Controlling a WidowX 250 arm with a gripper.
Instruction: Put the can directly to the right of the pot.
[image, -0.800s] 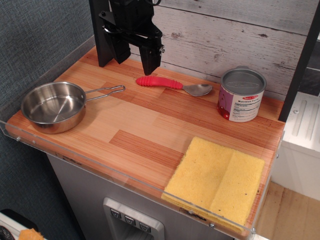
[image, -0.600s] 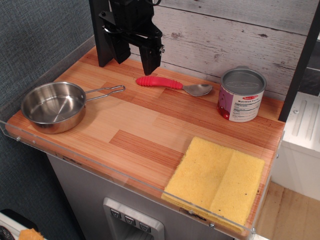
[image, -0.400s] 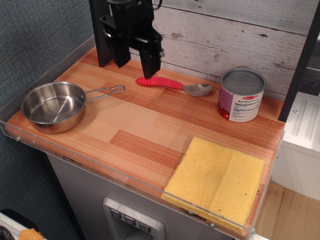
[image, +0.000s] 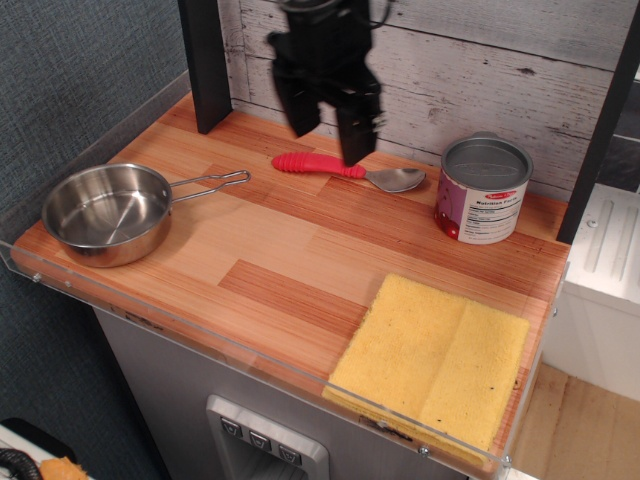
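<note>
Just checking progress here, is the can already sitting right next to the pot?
No, the can stands at the counter's far right, well apart from the pot at the left.

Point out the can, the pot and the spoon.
can (image: 484, 163): the only view, middle of its grey lid.
pot (image: 103, 208): the only view, its shiny inner floor.
spoon (image: 312, 164): the only view, its red handle.

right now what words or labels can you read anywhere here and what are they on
Can, white label panel: a bold heading and rows of small print, all too blurred to read.
Can, red mark above the panel: too small to read.
Pot, spoon, sponge, gripper: no text visible.
</note>
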